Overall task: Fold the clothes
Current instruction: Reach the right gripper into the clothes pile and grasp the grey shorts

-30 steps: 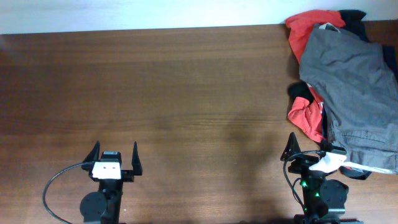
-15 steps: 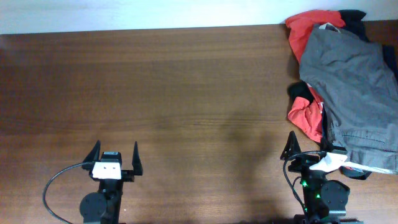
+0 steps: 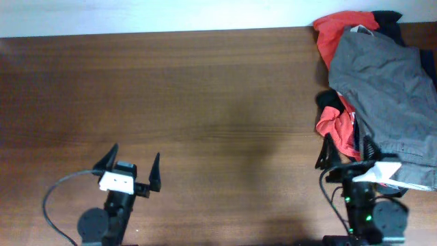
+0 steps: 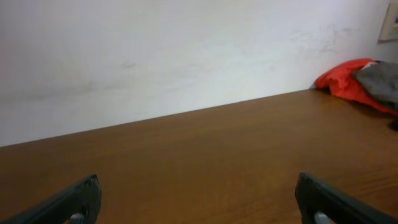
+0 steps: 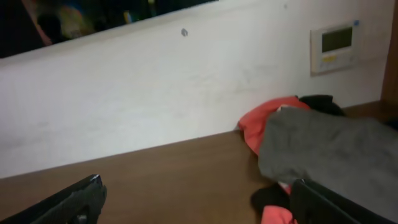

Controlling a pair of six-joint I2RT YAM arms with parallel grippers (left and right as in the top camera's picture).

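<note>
The grey-khaki shorts lie wrinkled on top of a heap at the table's right edge. They also show in the right wrist view and at the far right of the left wrist view. My right gripper is open and empty, its fingertips high above the table. My left gripper is open and empty at the front left, far from the shorts.
A red printed T-shirt and a dark navy garment lie under the shorts. The brown wooden table ends at a white wall at the back. A wall panel hangs behind the heap.
Both grippers have moved up. The right gripper now is high above the table. The clothes have not moved.
</note>
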